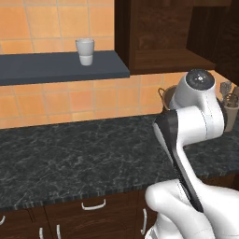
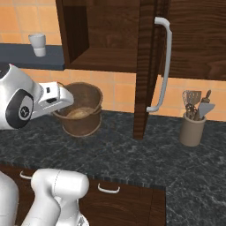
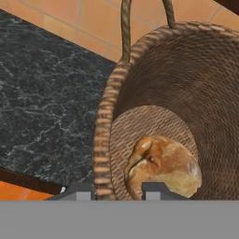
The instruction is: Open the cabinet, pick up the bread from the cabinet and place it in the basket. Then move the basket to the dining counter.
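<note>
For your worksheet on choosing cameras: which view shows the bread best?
The hand view: the bread lies close and plain on the basket floor. The right base view shows a small pale patch of it inside the basket; the left base view hides it behind the arm.

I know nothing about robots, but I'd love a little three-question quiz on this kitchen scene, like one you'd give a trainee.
1. True or false: the bread is still on the shelf of the cabinet.
2. What stands to the right of the open cabinet door on the black worktop? A) a kettle B) a beige cylinder of utensils C) a plate
3. Fill in: the fingertips of the gripper straddle the ____ of the basket.

Key
1. False: it lies on the basket's floor.
2. B.
3. Rim: one fingertip is outside the wall, one inside.
</note>
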